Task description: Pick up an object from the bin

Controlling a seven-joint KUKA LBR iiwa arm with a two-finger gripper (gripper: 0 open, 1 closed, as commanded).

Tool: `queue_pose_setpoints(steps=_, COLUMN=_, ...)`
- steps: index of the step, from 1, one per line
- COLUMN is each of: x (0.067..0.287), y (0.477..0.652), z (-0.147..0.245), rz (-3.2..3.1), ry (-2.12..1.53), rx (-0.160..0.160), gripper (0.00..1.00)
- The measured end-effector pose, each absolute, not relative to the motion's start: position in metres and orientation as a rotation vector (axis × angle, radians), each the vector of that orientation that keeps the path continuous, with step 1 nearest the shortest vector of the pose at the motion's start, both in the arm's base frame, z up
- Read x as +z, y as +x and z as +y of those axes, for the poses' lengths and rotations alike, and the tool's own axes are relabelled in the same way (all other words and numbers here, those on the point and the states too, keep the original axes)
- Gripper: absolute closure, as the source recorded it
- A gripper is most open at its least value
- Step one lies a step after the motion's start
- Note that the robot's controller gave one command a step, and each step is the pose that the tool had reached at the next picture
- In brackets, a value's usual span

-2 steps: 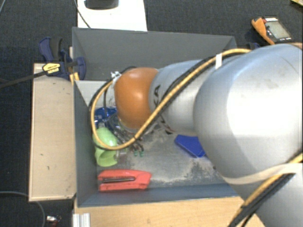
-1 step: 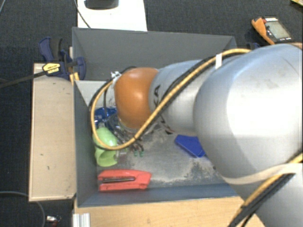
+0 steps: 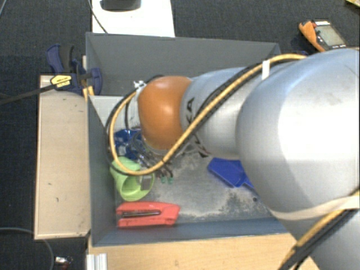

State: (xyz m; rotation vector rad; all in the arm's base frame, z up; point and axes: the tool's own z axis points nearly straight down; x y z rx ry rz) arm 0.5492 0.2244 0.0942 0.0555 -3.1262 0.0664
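Bin (image 3: 225,55): grey metal.
My end effector (image 3: 151,157): by the green cup (image 3: 130,184); open or closed, can't tell.
Cup: likely light, rigid; grip rim.

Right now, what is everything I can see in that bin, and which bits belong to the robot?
bin: one, grey, middle
cup: one, green, left, beside the gripper
stapler: one, red, front left, by the near wall
blue slab: one, blue, right of middle, beside the arm
blue item: one, blue, left, partly hidden, kind unclear
arm: one, silver, from the right
cover: one, orange, on the wrist
cable: one, yellow, along the arm
gripper: one, dark, under the cover
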Motion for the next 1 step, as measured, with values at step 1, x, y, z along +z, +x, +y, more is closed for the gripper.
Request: queue_pose_setpoints(steps=1, x=0.1255, y=0.5491, z=0.2264, rz=-3.128, ry=0.054, rx=0.061, gripper=1.0)
